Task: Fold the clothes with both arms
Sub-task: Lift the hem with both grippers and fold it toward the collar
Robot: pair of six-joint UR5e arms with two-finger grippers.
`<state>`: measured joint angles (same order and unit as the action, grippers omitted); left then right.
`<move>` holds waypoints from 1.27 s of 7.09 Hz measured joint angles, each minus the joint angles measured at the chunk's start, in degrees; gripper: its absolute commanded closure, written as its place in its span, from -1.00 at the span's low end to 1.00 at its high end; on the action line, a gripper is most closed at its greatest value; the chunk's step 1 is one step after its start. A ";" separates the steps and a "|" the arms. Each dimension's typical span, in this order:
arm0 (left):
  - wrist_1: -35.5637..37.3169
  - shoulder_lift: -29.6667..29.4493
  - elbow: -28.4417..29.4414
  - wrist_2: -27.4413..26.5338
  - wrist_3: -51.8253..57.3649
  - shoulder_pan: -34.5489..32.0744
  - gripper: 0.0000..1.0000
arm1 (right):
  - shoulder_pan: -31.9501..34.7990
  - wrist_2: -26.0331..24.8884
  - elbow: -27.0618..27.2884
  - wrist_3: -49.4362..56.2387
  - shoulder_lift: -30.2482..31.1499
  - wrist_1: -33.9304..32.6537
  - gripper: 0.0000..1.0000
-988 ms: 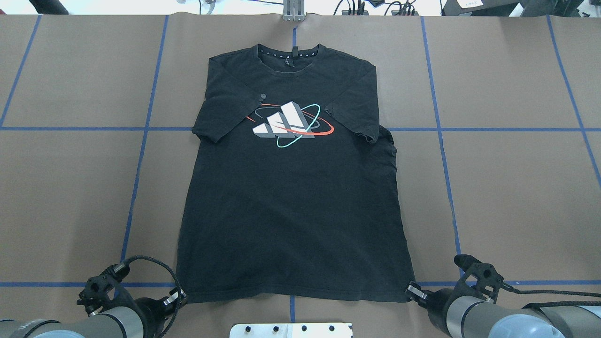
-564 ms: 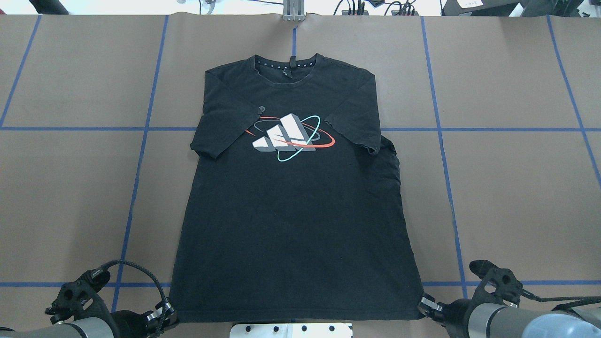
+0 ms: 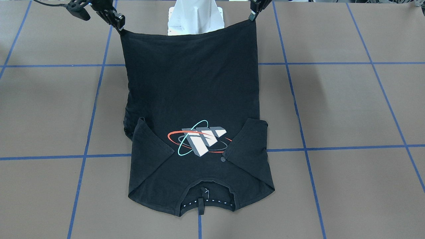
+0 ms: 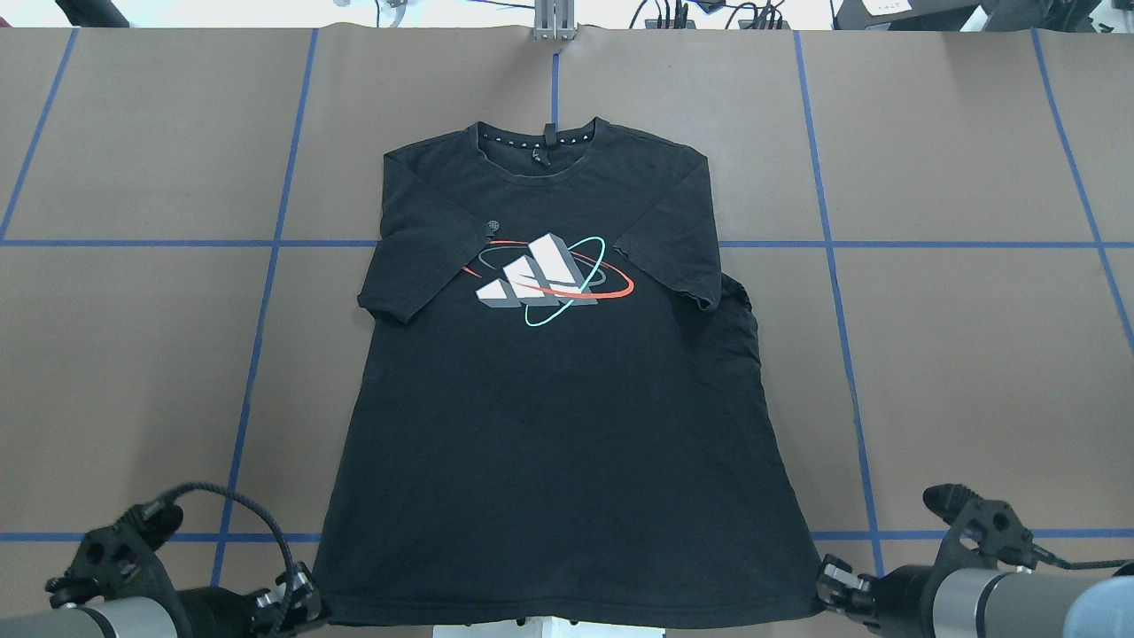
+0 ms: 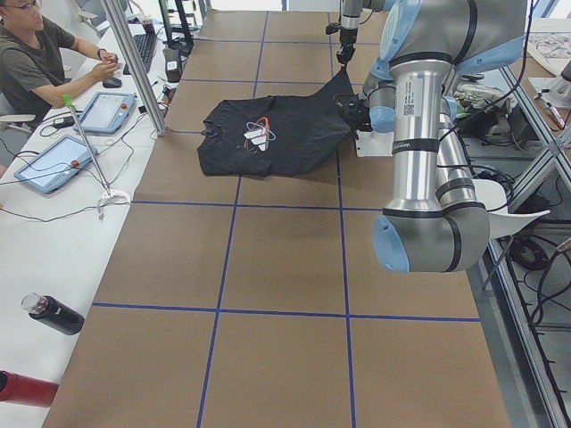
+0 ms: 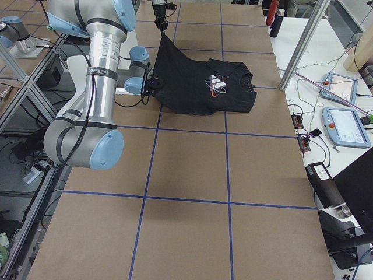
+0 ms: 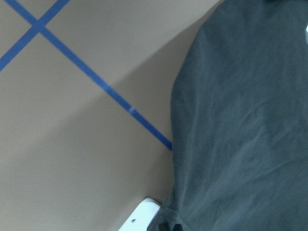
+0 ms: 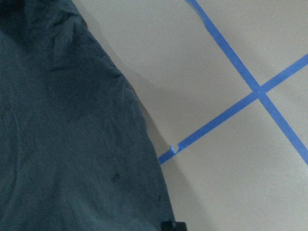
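Big brown table, crossed by blue tape lines, and straight down its middle lies the black T-shirt, front up, neck at the far end, hem at the robot's edge. Most of it rests flat. The near edge is up off the surface, and the side views show it rising like a ramp to the two arms.

The left arm and right arm each stand at a hem corner. The left gripper is clamped on the left corner and the right gripper on the right one, with the hem pulled taut between them.

The left sleeve and right sleeve lie folded in over the chest, flanking the print. There's a rumpled bulge of cloth just beside the right sleeve. The collar shows its white dots.

By the look of it this is light, limp, soft fabric. It will likely sag wherever it isn't held and drag on the table covering rather than glide. The corners look like the right hold, and I'd say both must travel together or the panel skews.

Against a second ago, the whole shirt has slid toward the robot. The collar sits closer to the cross line, the hem is stretched wider, and both grippers have moved further outward and nearer the robot's edge.
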<state>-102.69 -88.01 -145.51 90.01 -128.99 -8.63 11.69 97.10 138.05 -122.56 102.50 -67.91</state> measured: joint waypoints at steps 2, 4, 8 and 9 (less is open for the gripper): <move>0.10 -4.57 2.72 6.50 6.98 -10.85 1.00 | 11.34 7.57 -5.33 0.56 -11.21 -7.50 1.00; -0.28 -9.06 10.27 10.39 13.36 -20.96 1.00 | 20.20 11.98 -10.73 5.27 -22.57 -17.69 1.00; -5.06 -17.72 28.98 11.31 18.48 -30.76 1.00 | 33.43 17.37 -26.36 16.05 -34.63 -21.80 1.00; -7.40 -19.40 33.40 11.27 18.86 -31.97 1.00 | 35.16 17.31 -31.02 18.22 -37.46 -21.60 1.00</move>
<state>-110.09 -107.41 -112.11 101.28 -110.12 -40.60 46.84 114.42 107.03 -104.35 65.04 -89.51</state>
